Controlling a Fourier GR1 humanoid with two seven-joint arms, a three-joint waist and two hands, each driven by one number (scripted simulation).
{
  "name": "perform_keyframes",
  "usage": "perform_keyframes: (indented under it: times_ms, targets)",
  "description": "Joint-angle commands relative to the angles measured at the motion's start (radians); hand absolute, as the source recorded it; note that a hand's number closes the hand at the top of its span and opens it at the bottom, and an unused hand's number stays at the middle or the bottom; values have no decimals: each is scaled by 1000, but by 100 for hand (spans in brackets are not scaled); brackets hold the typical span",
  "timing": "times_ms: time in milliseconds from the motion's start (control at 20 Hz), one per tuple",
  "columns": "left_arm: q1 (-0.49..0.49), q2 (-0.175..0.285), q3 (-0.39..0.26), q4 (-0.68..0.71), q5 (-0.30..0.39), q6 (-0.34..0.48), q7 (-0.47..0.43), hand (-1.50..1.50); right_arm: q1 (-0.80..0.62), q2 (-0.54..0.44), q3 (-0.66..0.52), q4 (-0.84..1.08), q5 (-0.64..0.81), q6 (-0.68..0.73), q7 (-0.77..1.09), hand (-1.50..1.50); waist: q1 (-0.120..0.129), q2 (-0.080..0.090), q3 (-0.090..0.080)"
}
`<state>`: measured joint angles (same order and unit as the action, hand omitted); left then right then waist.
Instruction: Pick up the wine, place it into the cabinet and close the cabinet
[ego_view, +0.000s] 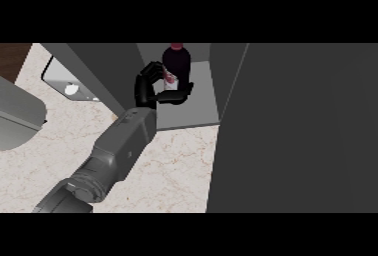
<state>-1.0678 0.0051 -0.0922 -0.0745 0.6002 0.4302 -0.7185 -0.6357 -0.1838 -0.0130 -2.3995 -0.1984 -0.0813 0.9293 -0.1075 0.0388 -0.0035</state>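
Note:
The wine bottle (177, 57), dark with a red top and a pale label, stands upright on the grey cabinet floor (192, 112) between the cabinet's walls. My left hand (153, 87) reaches into the cabinet from the lower left. Its fingers curl at the bottle's left side and its thumb crosses the bottle's front, so the lower part of the bottle is hidden. The cabinet door (295, 125) is a broad dark panel filling the right side of the view. My right hand does not show.
A dark cabinet side panel (92, 72) slants down at the left of the opening. Behind it lies a pale boxy object (68, 82). A grey rounded object (16, 117) sits at the left edge on the marble counter (170, 170).

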Motion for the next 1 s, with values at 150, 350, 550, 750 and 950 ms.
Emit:
perform_keyframes:
  times_ms: [150, 350, 550, 750, 950]
  targets:
    - [79, -5, 29, -1, 41, -105, -8, 150, 6, 19, 20, -18, -25, 2, -9, -150, -19, 1, 0]
    - [112, -5, 28, -17, 60, -134, -51, 150, 5, 7, -3, -37, -74, 14, 19, -150, -45, -1, 0]
    - [127, -5, 25, -17, 81, -160, -29, 150, 17, 13, 0, -41, -77, 16, 23, -150, -52, -5, 0]
    - [181, -5, 8, -2, 85, -169, -51, 150, 39, 27, 4, -45, -47, 9, 2, -150, -62, -3, -1]
    - [191, -5, -22, -9, 86, -136, -53, 150, 4, 37, 11, 21, -45, 21, -34, -150, -63, 0, -2]
